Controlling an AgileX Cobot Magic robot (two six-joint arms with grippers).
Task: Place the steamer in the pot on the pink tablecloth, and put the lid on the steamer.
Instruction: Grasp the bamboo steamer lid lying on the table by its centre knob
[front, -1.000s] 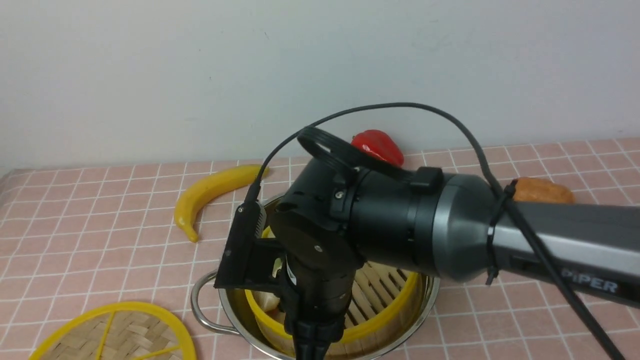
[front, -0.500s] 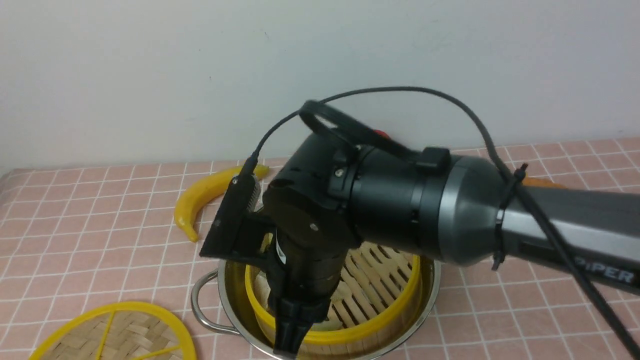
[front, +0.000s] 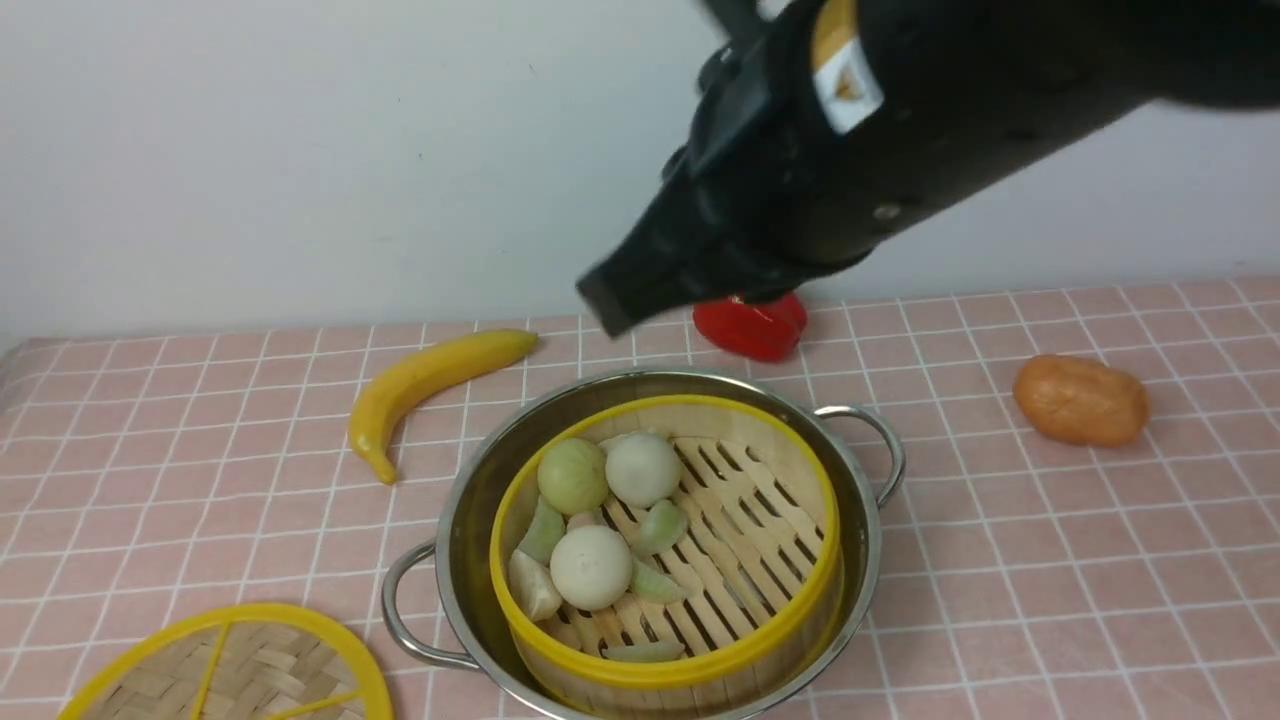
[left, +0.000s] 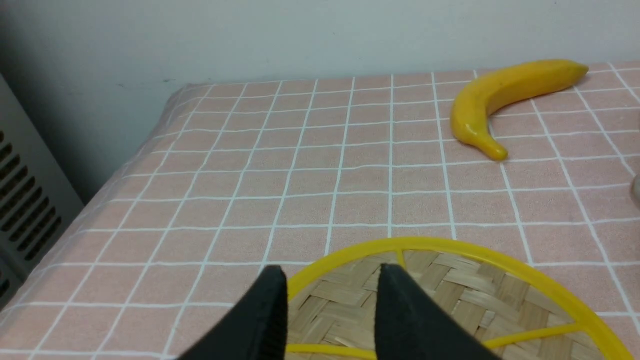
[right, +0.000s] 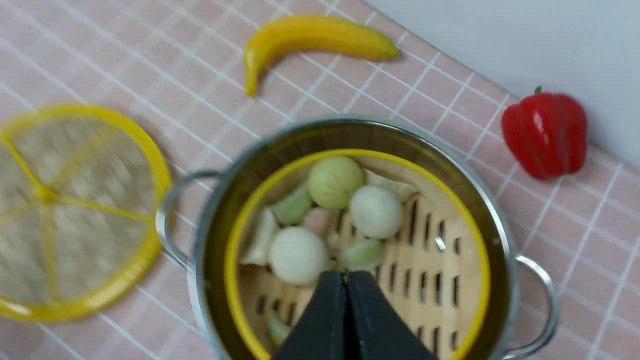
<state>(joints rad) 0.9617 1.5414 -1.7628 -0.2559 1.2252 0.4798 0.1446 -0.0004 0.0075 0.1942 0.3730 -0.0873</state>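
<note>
The shiny pot (front: 462, 505) stands on the pink tablecloth (front: 1000, 560) with the yellow-rimmed steamer (front: 760, 520) sitting inside it. Several pale round and green food pieces lie on the steamer's slatted floor. The woven lid (front: 250, 670) lies flat on the cloth to the pot's left. My right gripper (right: 345, 275) is shut and empty, high above the steamer (right: 440, 270); its arm (front: 860, 150) fills the top of the front view. My left gripper (left: 332, 270) is part open, short of the lid's far rim (left: 450, 247), holding nothing. The front view does not show it.
A yellow banana (front: 420, 385) lies behind the pot to the left. A red pepper (front: 755, 325) sits by the back wall, and an orange lump (front: 1080, 400) lies at the right. The cloth's left edge drops off beside a grey vented panel (left: 25, 200).
My right arm has risen up and away from the pot, its fingers closing on nothing. The steamer stays in the pot, now fully uncovered. The lid has not moved.
</note>
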